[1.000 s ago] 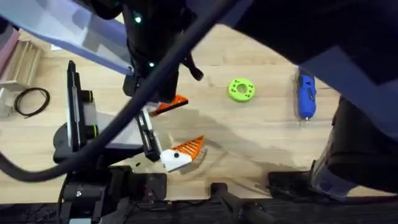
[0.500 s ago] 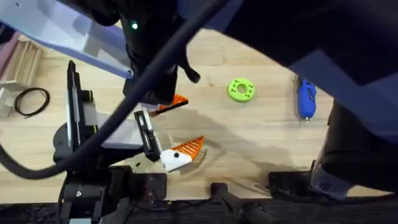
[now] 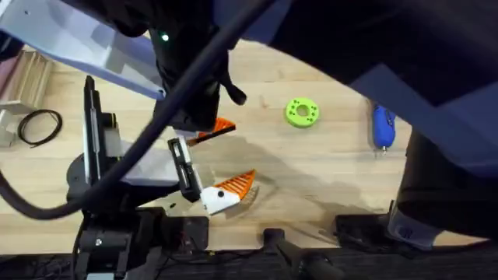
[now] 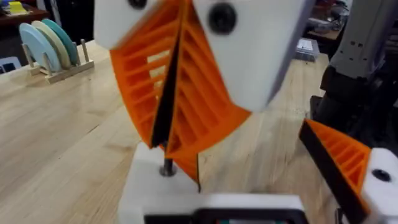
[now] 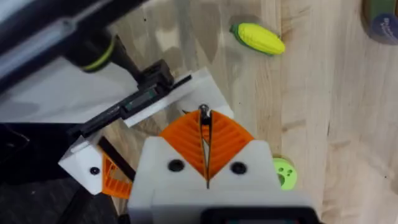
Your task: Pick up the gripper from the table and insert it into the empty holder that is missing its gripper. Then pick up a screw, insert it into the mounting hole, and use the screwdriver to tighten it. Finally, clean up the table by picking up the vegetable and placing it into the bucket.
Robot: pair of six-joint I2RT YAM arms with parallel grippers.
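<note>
The small orange gripper [image 3: 222,127] sits in the white holder [image 5: 186,84], partly under a dark arm in the overhead view. My right gripper [image 5: 204,121] is shut on a screw [image 5: 203,111] and points down at the holder. From the left wrist view, the right gripper [image 4: 163,149] has its pads pressed together, with the screw [image 4: 166,168] standing on the holder [image 4: 152,180]. My left gripper [image 4: 208,202] is held open beside them. The blue screwdriver [image 3: 381,128] lies at the right. The yellow vegetable [image 5: 258,37] lies near the bucket [image 5: 380,18].
My left gripper's other white mount with its orange tip [image 3: 233,189] is nearer the front edge. A green disc [image 3: 302,111] lies mid-table. A black cable coil [image 3: 39,124] and a wooden rack [image 3: 27,74] sit at the left. My right arm hangs large over the table's back.
The dark arm over the holder has drifted slightly left. My right arm's bulk has spread left and hides more of the screwdriver's top. Nothing on the table has moved.
</note>
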